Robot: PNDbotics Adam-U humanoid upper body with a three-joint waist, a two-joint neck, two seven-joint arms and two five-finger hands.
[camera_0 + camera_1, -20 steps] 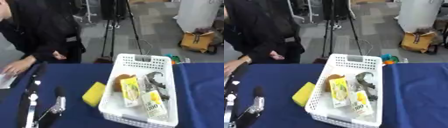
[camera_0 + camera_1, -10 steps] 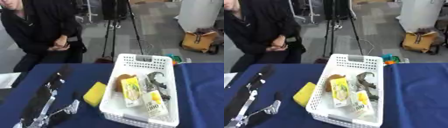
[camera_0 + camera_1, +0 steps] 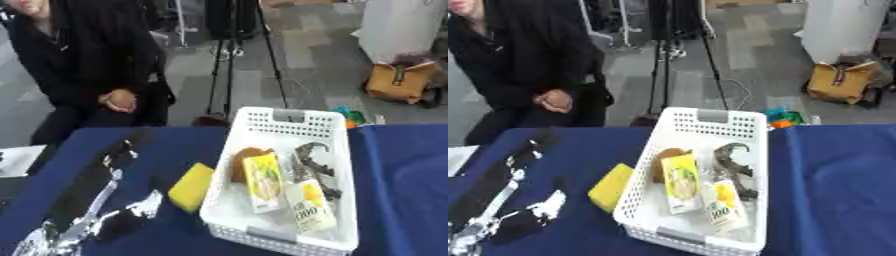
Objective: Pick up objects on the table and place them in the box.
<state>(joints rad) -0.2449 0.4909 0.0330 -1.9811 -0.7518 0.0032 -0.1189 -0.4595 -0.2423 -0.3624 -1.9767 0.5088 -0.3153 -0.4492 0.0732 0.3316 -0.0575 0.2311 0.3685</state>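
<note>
While several items already lie in the white box (image 3: 289, 122), the step in hand looks like the reach for the yellow sponge (image 3: 192, 187), the one thing left on the blue table (image 3: 402, 175). It lies just ahead and to the right of the left hand (image 3: 131, 215), apart from it and touching the box's left wall. That hand comes in low from the lower left, blurred, holding nothing; its fingers are apart. Next it likely needs to close the gap and straddle the sponge. No right hand shows.
</note>
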